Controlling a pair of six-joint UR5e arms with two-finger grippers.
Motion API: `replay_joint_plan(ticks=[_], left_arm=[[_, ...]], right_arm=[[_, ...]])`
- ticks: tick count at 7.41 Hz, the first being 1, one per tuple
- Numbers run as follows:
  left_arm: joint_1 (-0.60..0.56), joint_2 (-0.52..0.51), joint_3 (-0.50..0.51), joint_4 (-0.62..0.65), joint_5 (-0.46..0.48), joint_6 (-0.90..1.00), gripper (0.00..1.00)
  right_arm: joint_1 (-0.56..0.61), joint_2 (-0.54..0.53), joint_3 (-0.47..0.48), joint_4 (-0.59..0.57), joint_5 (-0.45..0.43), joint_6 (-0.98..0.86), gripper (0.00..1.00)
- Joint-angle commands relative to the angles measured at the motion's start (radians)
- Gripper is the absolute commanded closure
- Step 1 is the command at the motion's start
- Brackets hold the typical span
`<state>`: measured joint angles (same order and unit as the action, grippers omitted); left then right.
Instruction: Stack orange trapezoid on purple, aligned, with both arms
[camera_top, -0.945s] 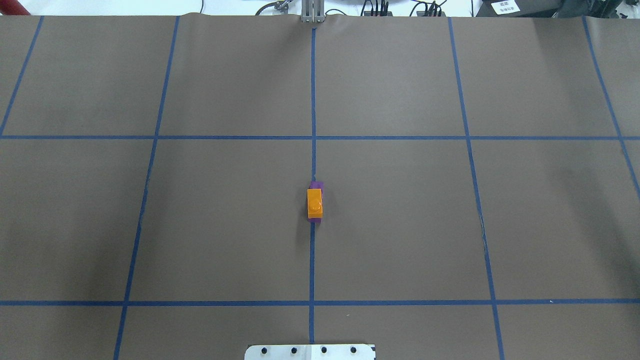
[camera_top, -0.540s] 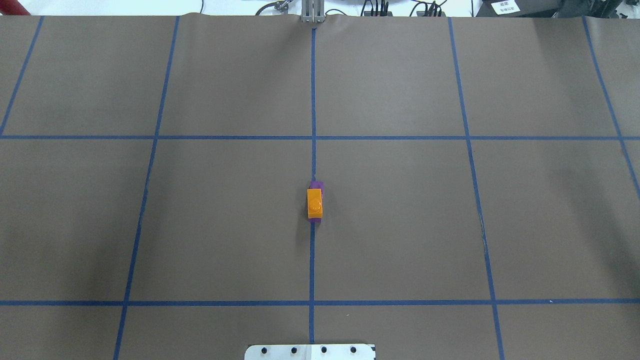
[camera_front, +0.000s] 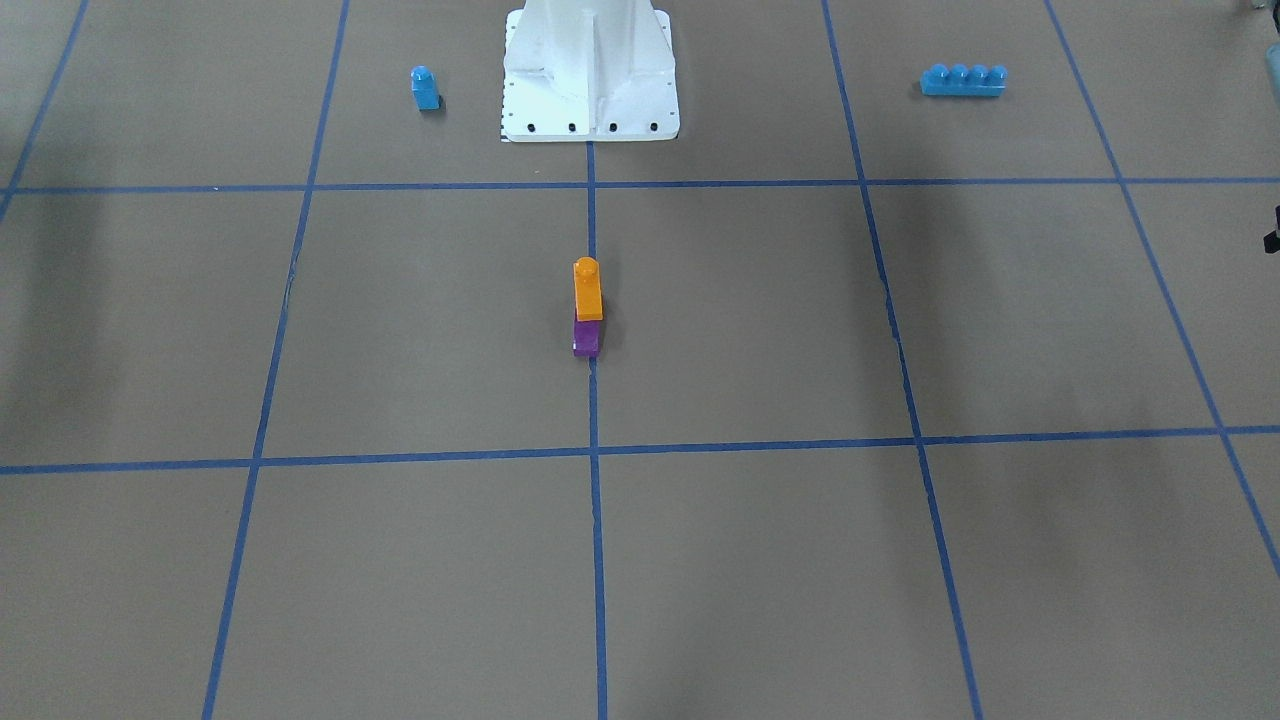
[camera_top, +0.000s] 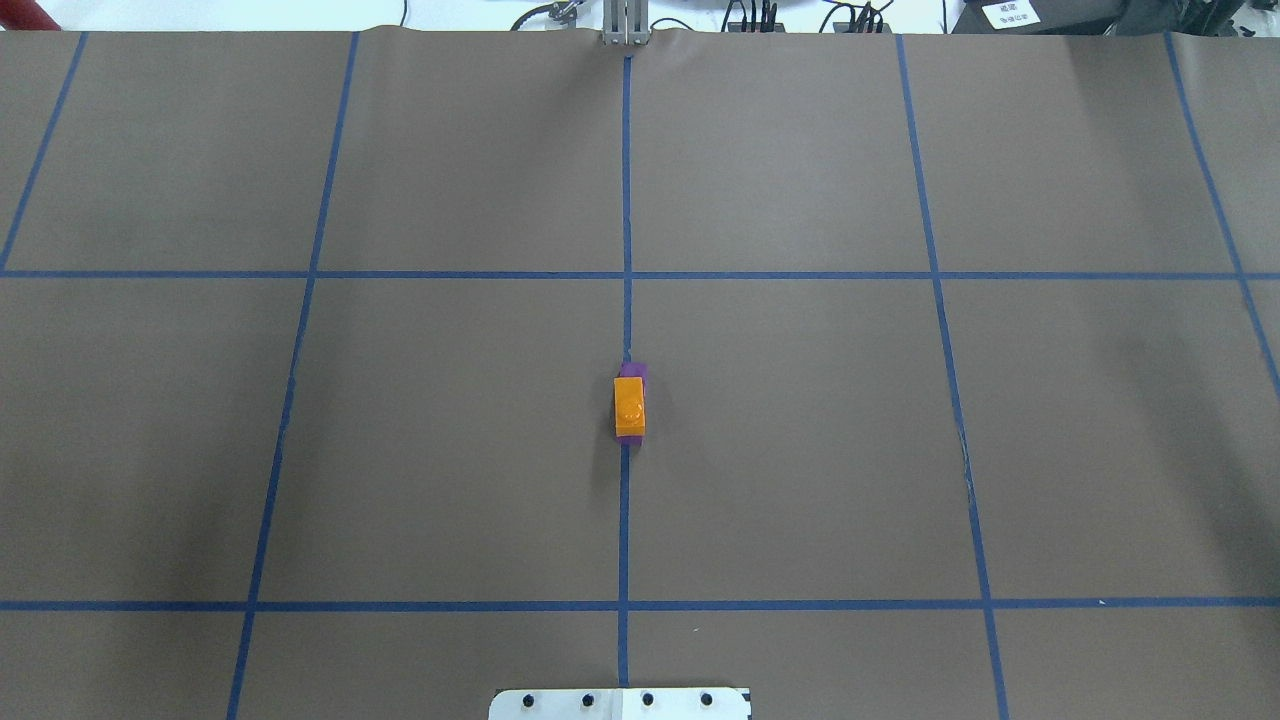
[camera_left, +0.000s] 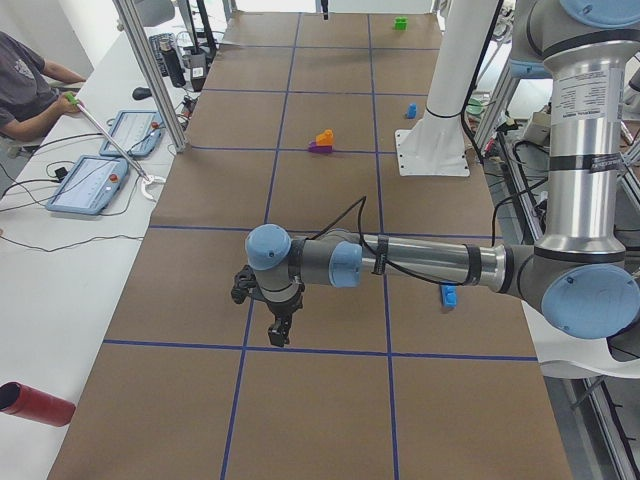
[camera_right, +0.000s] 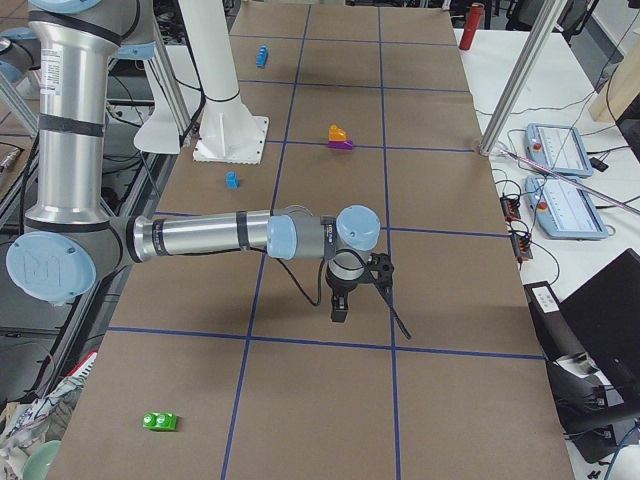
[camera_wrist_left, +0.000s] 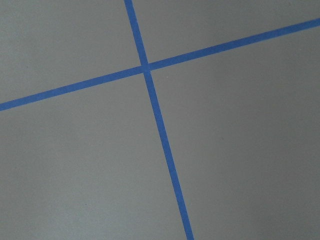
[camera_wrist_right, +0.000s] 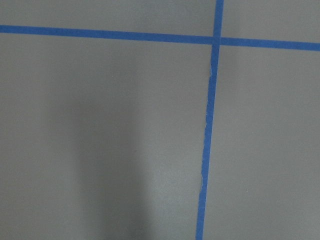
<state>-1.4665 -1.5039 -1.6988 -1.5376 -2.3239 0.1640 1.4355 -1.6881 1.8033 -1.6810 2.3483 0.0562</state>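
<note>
- The orange trapezoid (camera_top: 629, 408) sits on top of the purple (camera_top: 634, 370) block at the centre of the overhead view, on the middle tape line. Only slivers of purple show past its upper and lower ends.
- In the front-facing view the long sides look flush and the stud points up.
- Nothing touches the stack. The left gripper (camera_left: 277, 330) hangs well above the table at lower centre of the left side view, well apart from the blocks. The right gripper (camera_right: 340, 308) hangs likewise at centre of the right side view.
- I cannot tell how far either pair of fingers is spread; no block shows at either.
- Stacking looks done, I judge, so this is the closing step. The next move calls only for checking alignment, with a two-armed correction if it proves off.
- A small blue block (camera_front: 425, 88) and a long blue brick (camera_front: 963, 80) lie along the top of the front view.
</note>
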Motion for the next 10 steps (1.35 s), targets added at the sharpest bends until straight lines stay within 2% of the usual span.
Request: replay_joint_plan(ticks=[1, 4, 8, 10], left_arm=[[-0.008, 0.019, -0.012, -0.006, 0.003, 0.003, 0.00], [-0.008, 0.010, -0.008, -0.006, 0.002, -0.003, 0.00], [-0.012, 0.020, -0.076, -0.004, -0.008, 0.000, 0.00], [-0.015, 0.021, -0.073, -0.004, -0.008, 0.000, 0.00]], right_arm=[[0.000, 0.001, 0.010, 0.001, -0.006, -0.001, 0.00], [0.000, 0.002, 0.010, 0.001, -0.007, -0.001, 0.00], [-0.001, 0.007, 0.001, 0.001, -0.012, -0.001, 0.00], [0.000, 0.016, -0.006, 0.003, -0.009, -0.012, 0.00]])
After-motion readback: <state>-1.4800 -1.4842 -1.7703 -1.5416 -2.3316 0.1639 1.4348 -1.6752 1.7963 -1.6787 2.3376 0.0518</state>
